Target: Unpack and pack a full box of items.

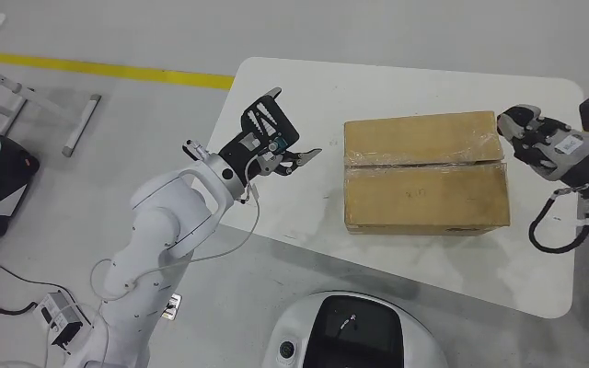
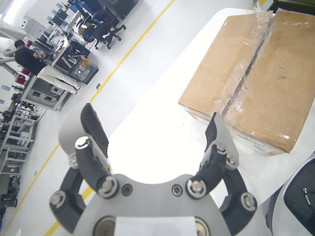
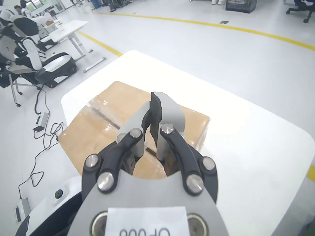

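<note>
A closed brown cardboard box [image 1: 425, 172] sits in the middle of the white table [image 1: 304, 207], its two top flaps meeting at a seam covered with crinkled clear tape [image 2: 248, 67]. My left gripper [image 1: 293, 127] hangs open over the table's left part, a short way from the box's left end, with nothing between its fingers. In the left wrist view the box [image 2: 265, 79] lies beyond the open gripper [image 2: 150, 115]. My right gripper [image 1: 512, 124] is shut and empty, just off the box's right end near the seam. The right wrist view shows the box [image 3: 98, 124] under the shut gripper [image 3: 153, 101].
The table's rounded edges border grey floor with a yellow line [image 1: 110, 70]. Bare tabletop lies left of the box and behind it. A black cable loop [image 1: 552, 230] hangs by the right arm at the table's right edge.
</note>
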Motion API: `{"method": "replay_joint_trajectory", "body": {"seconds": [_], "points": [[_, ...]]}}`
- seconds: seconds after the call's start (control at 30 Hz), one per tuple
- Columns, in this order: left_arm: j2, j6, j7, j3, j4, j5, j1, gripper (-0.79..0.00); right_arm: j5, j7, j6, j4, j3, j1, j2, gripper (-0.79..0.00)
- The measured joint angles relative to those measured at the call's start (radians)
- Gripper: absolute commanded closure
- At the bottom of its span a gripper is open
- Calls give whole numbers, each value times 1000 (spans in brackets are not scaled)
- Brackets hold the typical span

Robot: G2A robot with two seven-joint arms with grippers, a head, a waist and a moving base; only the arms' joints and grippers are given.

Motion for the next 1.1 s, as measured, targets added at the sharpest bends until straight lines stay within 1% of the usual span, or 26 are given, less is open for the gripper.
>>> {"method": "replay_joint_trajectory", "body": {"seconds": [0.17, 0.3, 0.4, 0.53, 0.7, 0.83, 0.93, 1.0, 1.1], "points": [[0, 0, 0, 0, 0, 0, 0, -785, -12, 0, -48, 41, -88, 36, -11, 0], [0, 0, 0, 0, 0, 0, 0, -785, -63, 20, -55, 119, -169, 78, -22, 0], [0, 0, 0, 0, 0, 0, 0, -785, -82, 34, -52, 164, -194, 88, -25, 0], [0, 0, 0, 0, 0, 0, 0, -785, -66, 79, -40, 179, -175, 74, -18, 0], [0, 0, 0, 0, 0, 0, 0, -785, -32, 154, -18, 136, -124, 36, -2, 0], [0, 0, 0, 0, 0, 0, 0, -785, -18, 185, -6, 99, -90, 1, 9, 0], [0, 0, 0, 0, 0, 0, 0, -785, -31, 179, 1, 86, -76, -21, 14, 0], [0, 0, 0, 0, 0, 0, 0, -785, -66, 161, 1, 78, -72, -28, 17, 0], [0, 0, 0, 0, 0, 0, 0, -785, -107, 100, -5, 71, -63, -36, 19, 0]]}}
